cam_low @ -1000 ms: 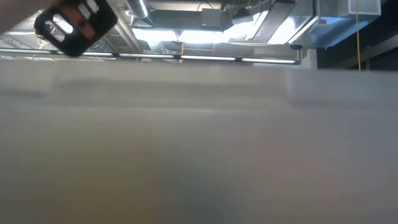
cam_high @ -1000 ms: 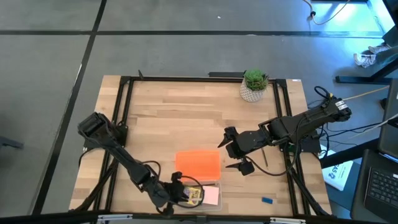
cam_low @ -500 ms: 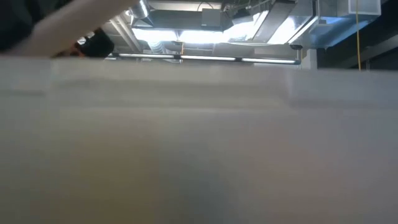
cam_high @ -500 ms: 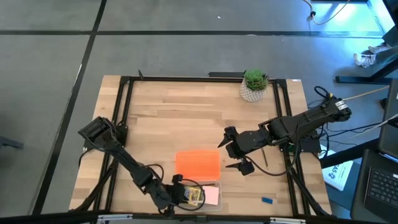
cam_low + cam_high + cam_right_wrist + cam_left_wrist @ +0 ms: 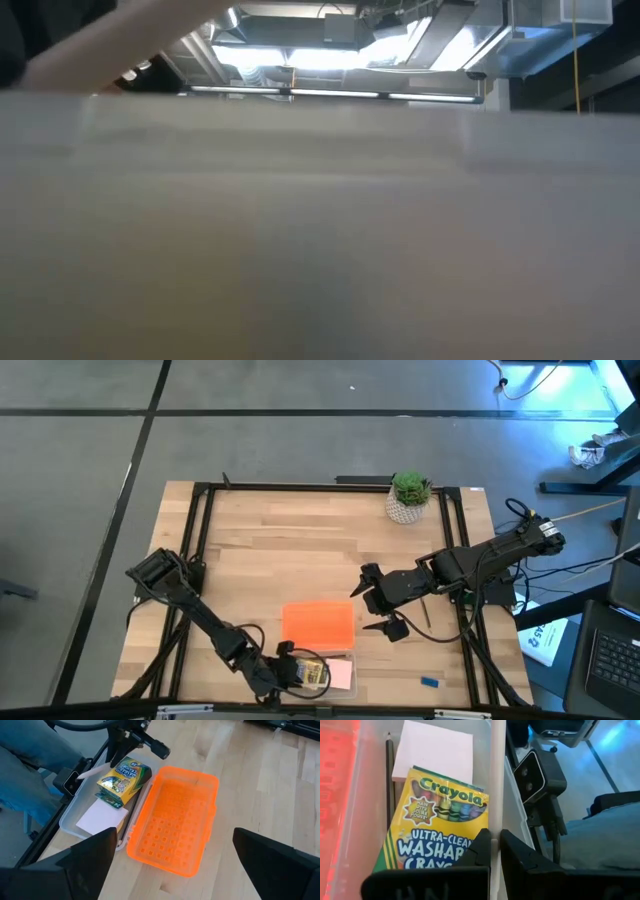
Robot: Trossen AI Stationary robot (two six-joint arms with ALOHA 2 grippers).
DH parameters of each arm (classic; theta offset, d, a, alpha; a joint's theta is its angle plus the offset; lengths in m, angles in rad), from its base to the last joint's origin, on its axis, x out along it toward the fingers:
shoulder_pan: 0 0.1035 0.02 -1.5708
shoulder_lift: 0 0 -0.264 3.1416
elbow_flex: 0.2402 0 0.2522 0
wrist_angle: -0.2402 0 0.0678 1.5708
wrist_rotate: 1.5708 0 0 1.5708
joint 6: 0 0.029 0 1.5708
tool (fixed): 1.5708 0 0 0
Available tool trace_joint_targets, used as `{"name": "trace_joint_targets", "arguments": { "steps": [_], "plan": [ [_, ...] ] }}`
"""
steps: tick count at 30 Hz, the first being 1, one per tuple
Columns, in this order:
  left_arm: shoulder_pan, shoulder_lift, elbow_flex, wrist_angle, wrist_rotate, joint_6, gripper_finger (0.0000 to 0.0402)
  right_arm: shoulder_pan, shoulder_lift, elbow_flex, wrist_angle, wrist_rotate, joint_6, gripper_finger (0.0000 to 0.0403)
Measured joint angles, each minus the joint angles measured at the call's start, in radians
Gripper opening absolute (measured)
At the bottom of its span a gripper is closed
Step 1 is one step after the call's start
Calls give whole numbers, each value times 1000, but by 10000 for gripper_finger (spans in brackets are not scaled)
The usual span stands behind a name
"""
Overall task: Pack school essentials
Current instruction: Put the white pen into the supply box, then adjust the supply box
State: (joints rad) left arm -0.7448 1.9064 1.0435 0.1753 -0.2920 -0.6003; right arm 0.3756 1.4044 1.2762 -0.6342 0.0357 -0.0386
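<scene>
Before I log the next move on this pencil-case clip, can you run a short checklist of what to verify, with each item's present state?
1. Case open: ok. The orange lid lies flipped beside the clear tray.
2. Crayon box in the tray: ok, on the pale pad, with a pencil alongside.
3. Left gripper grip: ok, shut on a long pale stick over the tray.
4. Right gripper free: ok, open above the table, holding nothing.
5. Everything packed: not ok. The small blue piece lies on the table.
6. Scissors location: cannot tell.
</scene>
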Motion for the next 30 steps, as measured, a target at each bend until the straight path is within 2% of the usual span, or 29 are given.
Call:
{"name": "trace_joint_targets", "arguments": {
  "steps": [17, 30],
  "plan": [
    [0, 5, 0, -6, 2, -70, 22, 0, 0, 0, 0, -2, 0, 398],
    [3, 5, 0, -5, -6, -97, 69, 0, 0, 0, 0, -2, 0, 398]
  ]
}}
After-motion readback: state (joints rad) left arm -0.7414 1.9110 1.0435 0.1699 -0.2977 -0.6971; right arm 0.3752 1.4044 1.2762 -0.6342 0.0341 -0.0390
